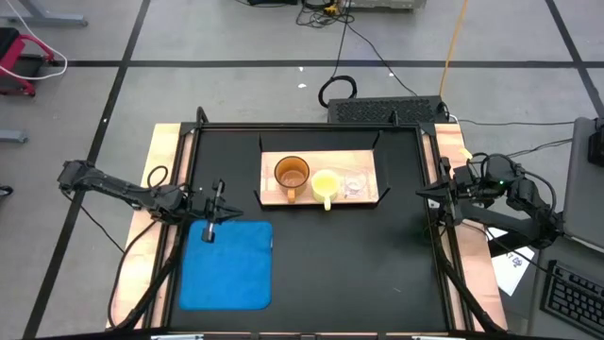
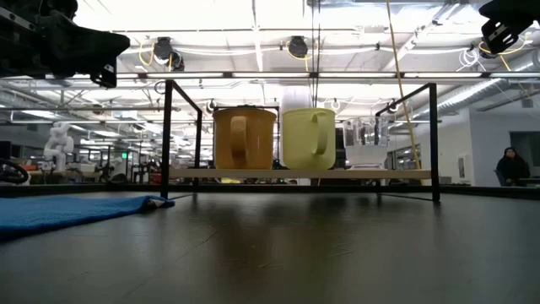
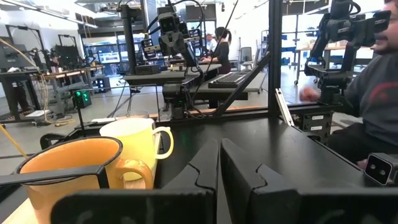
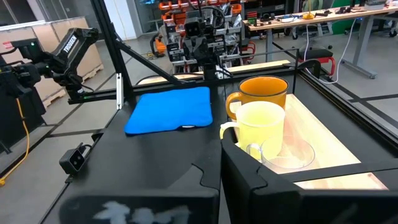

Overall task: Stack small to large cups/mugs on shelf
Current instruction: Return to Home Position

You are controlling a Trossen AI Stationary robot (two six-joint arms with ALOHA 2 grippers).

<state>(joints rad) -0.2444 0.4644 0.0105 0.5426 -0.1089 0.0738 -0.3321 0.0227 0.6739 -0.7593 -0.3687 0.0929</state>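
Three vessels stand side by side on the light wooden shelf [image 1: 321,194] at the table's far middle: an orange-brown mug [image 1: 292,175] on the left, a yellow mug [image 1: 326,184] in the middle, a clear glass cup [image 1: 355,184] on the right. Each rests upright on its base, handles toward the near side. They also show in the low view: orange-brown mug [image 2: 244,138], yellow mug [image 2: 309,138]. My left gripper [image 1: 215,210] is shut and empty over the table's left, above the blue mat. My right gripper [image 1: 427,194] is shut and empty at the table's right edge.
A blue mat [image 1: 226,264] lies flat at the near left. Dark metal brackets [image 2: 167,139] rise at the shelf's corners. Wooden side rails [image 1: 156,189] flank the black table. A person [image 3: 379,87] shows beyond the table in the left wrist view.
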